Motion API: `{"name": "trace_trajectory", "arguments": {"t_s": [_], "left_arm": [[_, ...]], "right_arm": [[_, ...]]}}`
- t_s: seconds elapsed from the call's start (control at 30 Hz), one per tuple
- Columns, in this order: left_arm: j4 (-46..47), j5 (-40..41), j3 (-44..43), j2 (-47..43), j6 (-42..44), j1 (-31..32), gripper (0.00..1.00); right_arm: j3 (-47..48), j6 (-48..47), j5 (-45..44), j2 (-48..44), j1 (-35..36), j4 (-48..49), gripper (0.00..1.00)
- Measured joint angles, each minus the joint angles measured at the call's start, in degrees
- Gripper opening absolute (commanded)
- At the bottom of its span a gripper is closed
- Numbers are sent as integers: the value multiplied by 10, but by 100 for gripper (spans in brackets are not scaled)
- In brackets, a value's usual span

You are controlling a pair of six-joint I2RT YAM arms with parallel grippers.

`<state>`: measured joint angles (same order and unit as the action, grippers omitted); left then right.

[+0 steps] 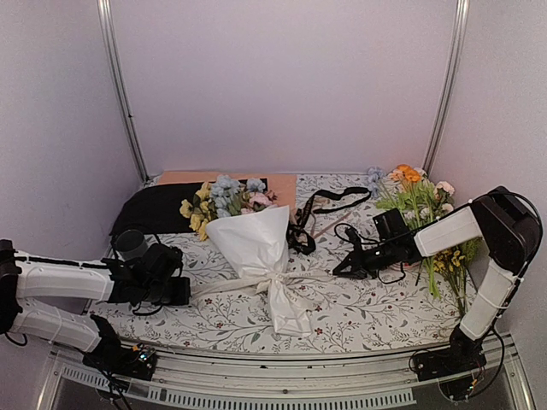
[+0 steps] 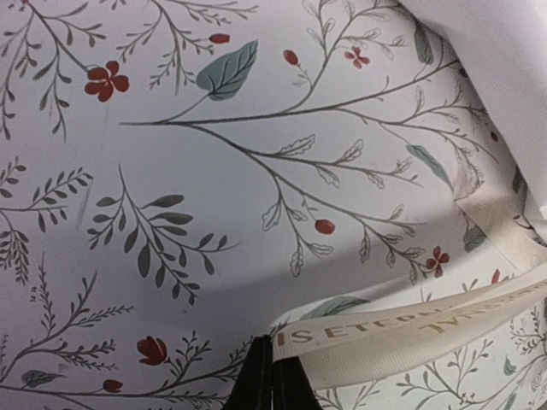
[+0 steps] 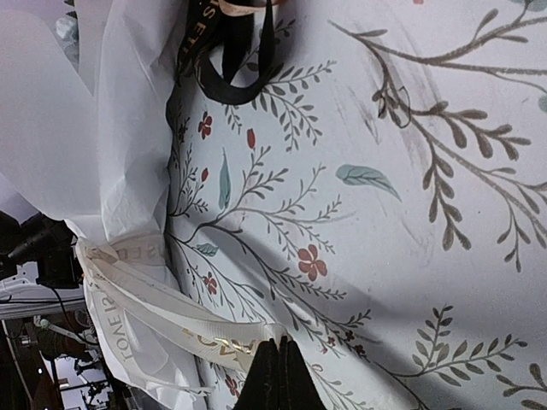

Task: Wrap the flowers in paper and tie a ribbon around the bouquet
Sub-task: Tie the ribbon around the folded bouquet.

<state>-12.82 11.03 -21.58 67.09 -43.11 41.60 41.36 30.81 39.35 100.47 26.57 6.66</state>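
Stems of the flowers (image 1: 226, 198): concealed inside the paper (image 1: 256, 243). Lettering on the ribbon (image 2: 410, 329): cut off at left wrist view's right edge. The black ribbon (image 3: 235, 47): cropped at right wrist view's top.

Soft even light, faint shadows, wrist views slightly blurred close-up

The table (image 1: 367, 312) wears a white cloth (image 1: 214, 320) printed with twigs and red blossoms. On it lie the bouquet (image 1: 256, 243) at centre (its ribbon (image 1: 272, 280) trailing to either side), a black sheet (image 1: 149, 213) and peach sheet (image 1: 282, 182) behind, a black ribbon (image 1: 329, 202), and orange-and-yellow sprigs (image 1: 419, 201) at right.
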Motion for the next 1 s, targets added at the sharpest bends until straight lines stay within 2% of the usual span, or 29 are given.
{"name": "trace_trajectory", "arguments": {"t_s": [0.13, 0.33, 0.43, 0.57, 0.77, 1.0], "left_arm": [[-1, 0, 0, -1, 0, -4, 0], [-20, 0, -4, -8, 9, -8, 0], [-33, 7, -21, -8, 19, -9, 0], [-43, 29, -61, 6, 42, -10, 0], [-35, 58, -184, 110, 114, -12, 0], [-12, 78, -385, 251, 219, -35, 0]], "right_arm": [[15, -22, 3, -2, 0, -37, 0], [97, -75, 17, -11, 14, -113, 0], [137, -100, 17, -12, 31, -135, 0], [142, -121, 17, -29, 47, -159, 0], [90, -127, 20, -49, 103, -175, 0], [17, -97, 16, -74, 163, -185, 1]]}}
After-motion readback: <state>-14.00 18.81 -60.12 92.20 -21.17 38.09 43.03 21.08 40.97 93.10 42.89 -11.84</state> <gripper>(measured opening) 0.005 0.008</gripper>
